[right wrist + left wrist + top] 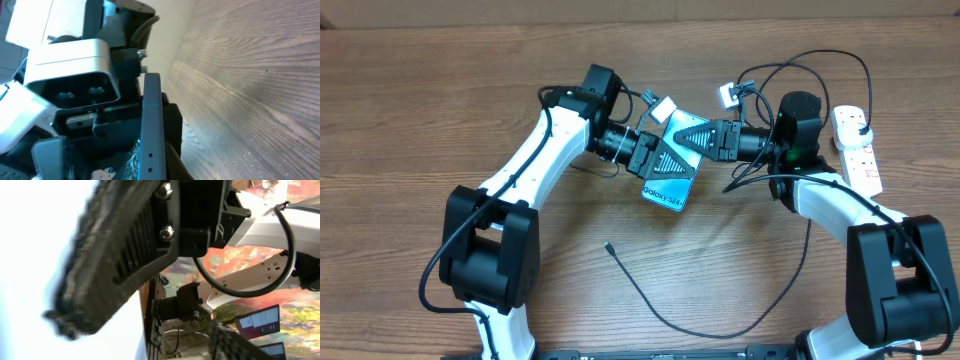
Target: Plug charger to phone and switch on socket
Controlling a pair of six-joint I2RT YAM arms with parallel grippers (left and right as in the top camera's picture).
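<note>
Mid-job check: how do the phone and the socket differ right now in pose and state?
The phone is held above the table between the two arms, with the right gripper shut on it; the socket lies flat at the table's right side, untouched. The phone shows a lit blue-teal screen; the socket is white with small red marks. The phone looks about as long as the socket. Both are flat oblong shapes.

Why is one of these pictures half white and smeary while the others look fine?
Left wrist view: its left half is blown out to white and a ribbed black finger is blurred, likely too near the lens. Right wrist view: the phone, edge-on, and table grain are fairly crisp. Overhead view: even light, soft shadows, sharp.
</note>
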